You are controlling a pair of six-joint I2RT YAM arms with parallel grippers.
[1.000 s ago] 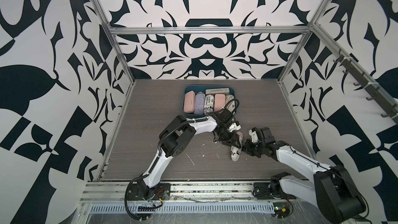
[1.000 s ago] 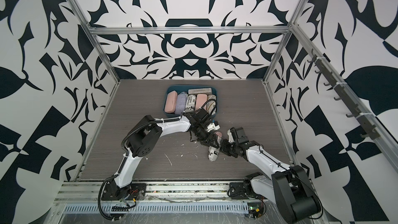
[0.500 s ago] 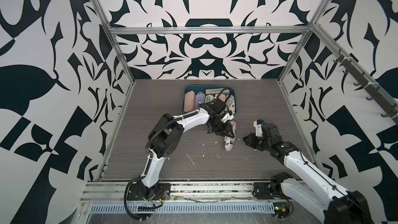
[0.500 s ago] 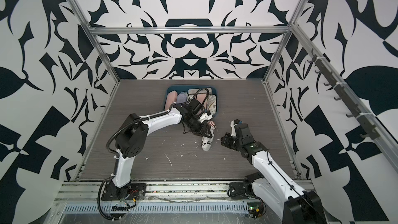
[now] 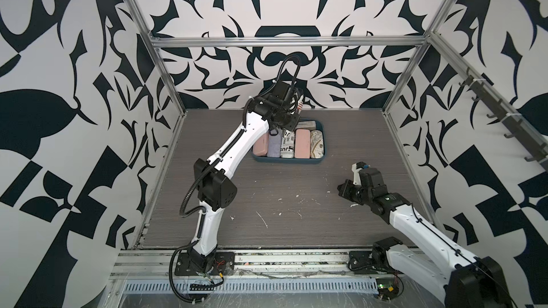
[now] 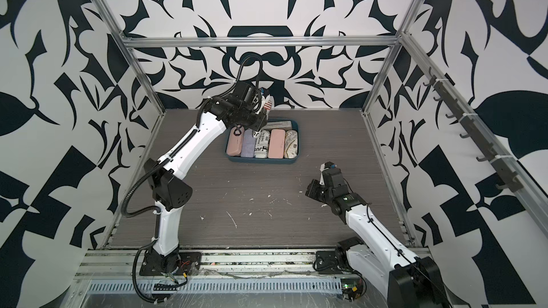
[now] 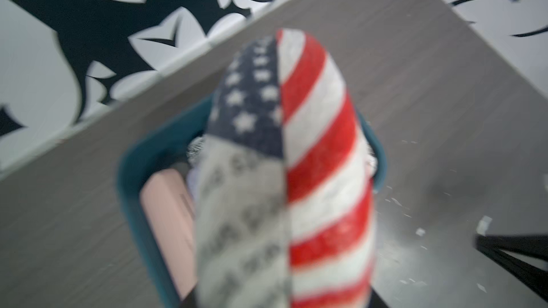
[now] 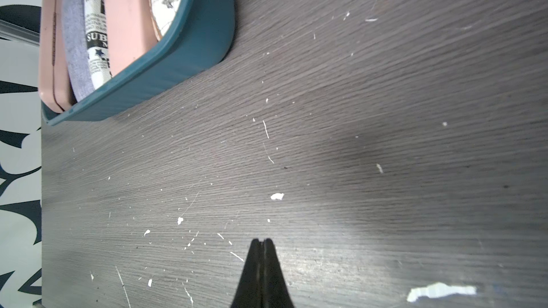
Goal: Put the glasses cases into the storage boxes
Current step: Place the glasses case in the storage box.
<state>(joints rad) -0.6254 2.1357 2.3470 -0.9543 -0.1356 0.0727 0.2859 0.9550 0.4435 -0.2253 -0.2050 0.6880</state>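
Left wrist view, blurred at close range, is filled by the flag-print case [image 7: 284,173] seen end-on. The storage box [image 7: 130,179] and a pink case [image 7: 166,217] lie below it. In both top views the box [image 5: 287,162] stands at about 12 o'clock on the table [image 5: 267,197], close to the back wall. The left gripper [image 5: 293,108] is raised over the box's far rim, near the box's own 12 o'clock. Its jaws are hidden behind the case, but the case [image 5: 300,104] hangs clear of everything below, so it is judged to be clamped. The right gripper [image 8: 261,242] is at about 3 o'clock on the table, low over bare surface, with its jaws pressed together and nothing between them. Five cases lie side by side across the near part of the box, among them a newspaper-print case [image 5: 287,148] and a map-print case [image 5: 316,146]. A grey case [image 5: 308,124] lies crosswise at the far side. No loose case is seen on the table.

The step in hand is judged to be carrying the flag-print case to its release point. It appears to be the last item. The near row looks full, and the arm hides the far side towards 11 o'clock, so free space there cannot be confirmed. The next move calls for lowering the case, turning it flat to match the others, and releasing only once it is supported. Dropped from this height, it could roll off the rounded cases and over the rim.
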